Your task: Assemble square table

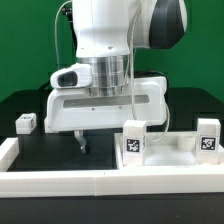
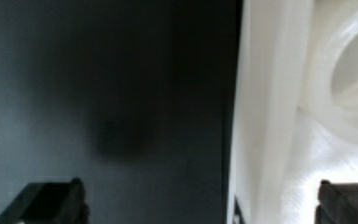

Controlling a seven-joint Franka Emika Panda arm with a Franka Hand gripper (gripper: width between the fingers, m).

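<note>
Two fingers, spread wide, nothing between the pads: your gripper (image 2: pixel 197 203) is released and empty. In the exterior view only one fingertip (image 1: pixel 80 144) shows clear, hanging low above the black bench (image 1: pixel 40 150). You cannot tell whether it touches.

Step in hand, as I judge it: an approach to the tabletop (image 2: pixel 311 110). Two legs look fitted. One small tagged leg (image 1: pixel 25 122) sits well apart, near the bench's edge on the exterior view's left. The task looks about half done.

Position: the tabletop lies toward the bench's front corner on the exterior view's right, just behind the long white bars (image 1: pixel 60 181) that run along the front edge. Two tagged white faces (image 1: pixel 133 145) rise at its near side; they look like the fitted legs. In the wrist view its straight edge runs between the fingers, closer to one of them. That finger hangs over white plastic, the other over bare bench. So the tool straddles the tabletop's edge from above, not gripping.

Next move calls for lining the tabletop's wall squarely between the pads, lowering until they bracket it, then closing. Watch that the finger over the plastic clears the curved recesses rather than landing on them.
</note>
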